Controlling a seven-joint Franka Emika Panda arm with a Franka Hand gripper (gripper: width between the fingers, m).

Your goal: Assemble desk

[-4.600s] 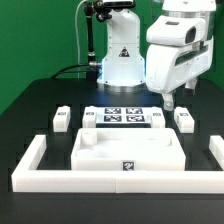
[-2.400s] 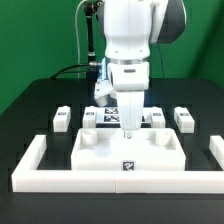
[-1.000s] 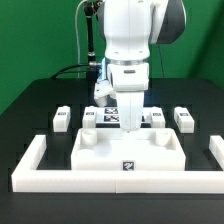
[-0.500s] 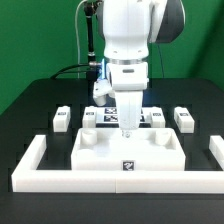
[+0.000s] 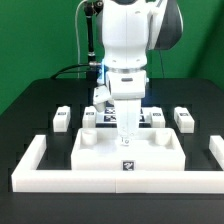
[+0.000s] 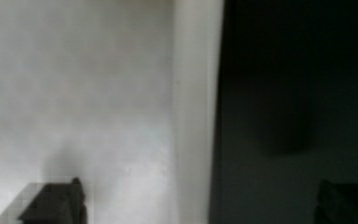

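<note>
Lowered since moments before, the gripper [image 5: 127, 142] hung wide open and empty over the tabletop [image 5: 128, 158], which lay near the front edge of the worktop [image 5: 35, 105], its four legs [image 5: 183, 118] loose behind it, none fitted yet.

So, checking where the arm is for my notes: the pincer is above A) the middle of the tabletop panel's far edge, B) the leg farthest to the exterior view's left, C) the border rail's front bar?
A: the pincer hangs over the tabletop panel, midway along its far edge.
</note>
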